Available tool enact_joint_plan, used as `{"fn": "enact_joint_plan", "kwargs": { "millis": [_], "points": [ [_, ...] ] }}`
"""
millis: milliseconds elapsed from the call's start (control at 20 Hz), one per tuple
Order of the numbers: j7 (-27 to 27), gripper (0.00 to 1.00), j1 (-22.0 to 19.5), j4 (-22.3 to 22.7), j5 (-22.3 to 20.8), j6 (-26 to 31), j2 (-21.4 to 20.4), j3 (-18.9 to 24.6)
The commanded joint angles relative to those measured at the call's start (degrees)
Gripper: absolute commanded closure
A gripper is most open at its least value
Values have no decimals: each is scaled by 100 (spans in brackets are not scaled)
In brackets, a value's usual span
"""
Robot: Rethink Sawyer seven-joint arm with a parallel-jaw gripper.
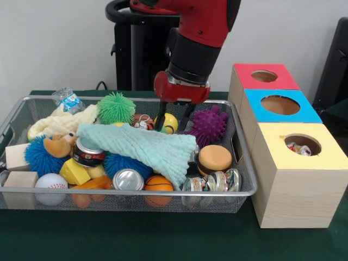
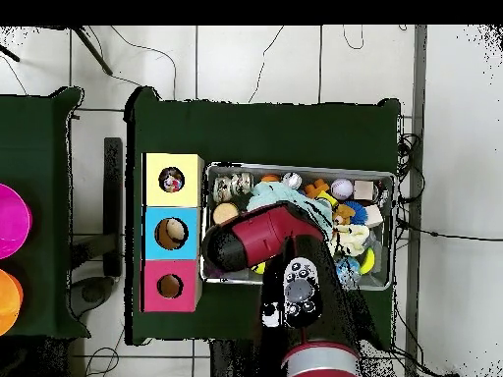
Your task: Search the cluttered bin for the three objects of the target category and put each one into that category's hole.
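Polka-dot cloth pieces are hard to find in the bin (image 1: pixel 247 191); none is clearly seen among the clutter, but a small white piece with coloured dots (image 1: pixel 298 148) is seen inside the round hole (image 1: pixel 303 144) of the yellow-topped box (image 1: pixel 296 179), and the same bit of white is made out in that hole from overhead (image 2: pixel 172 180). The wire bin is set on the green-covered counter (image 1: pixel 163 239), just beside the row of three boxes; the blue-topped box (image 1: pixel 280 105) and the red-topped box (image 1: pixel 263 76) are lined up behind the yellow one. The hand (image 1: pixel 173 120) is lowered into the far middle of the bin, its two dark fingers (image 1: pixel 161 117) held wide apart, with nothing seen gripped between them; a yellow ball (image 1: pixel 169 123) lies right behind them and a purple spiky ball (image 1: pixel 209 125) just to one side. A large mint-green cloth (image 1: pixel 144 148) is spread over the middle of the heap, directly in front of the fingers. A green spiky ball (image 1: pixel 116 107), a cream knitted cloth (image 1: pixel 57 122) and a crumpled plastic bottle (image 1: pixel 68 99) are seen toward the far side. Nearer the front rim, a baseball (image 1: pixel 50 184), a small basketball (image 1: pixel 158 185), two wooden blocks (image 1: pixel 17 156), cans (image 1: pixel 215 182) and a toy burger (image 1: pixel 214 159) are found. From overhead, the red arm (image 2: pixel 260 236) is stretched across the bin's box-side half, so much of that part is hidden.
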Motion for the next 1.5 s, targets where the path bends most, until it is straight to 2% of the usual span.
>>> {"fn": "enact_joint_plan", "kwargs": {
  "millis": [50,200,450,600,750,1050,1100,1500],
  "points": [
    [661,0,292,-410,-465,-460,633,-168],
    [1191,0,642,-653,-499,-690,954,-486],
    [1598,0,997,-650,-343,-1119,1059,-1000],
    [1571,0,1047,-705,-188,-1380,1193,-1171],
    [1365,0,984,-685,-54,-1492,1193,-1219],
    [1323,0,993,-623,249,-1614,1218,-1315],
    [1249,100,1012,-622,330,-1622,1225,-1343],
    [1219,100,1123,-642,445,-1665,1299,-1514]
  ]
}}
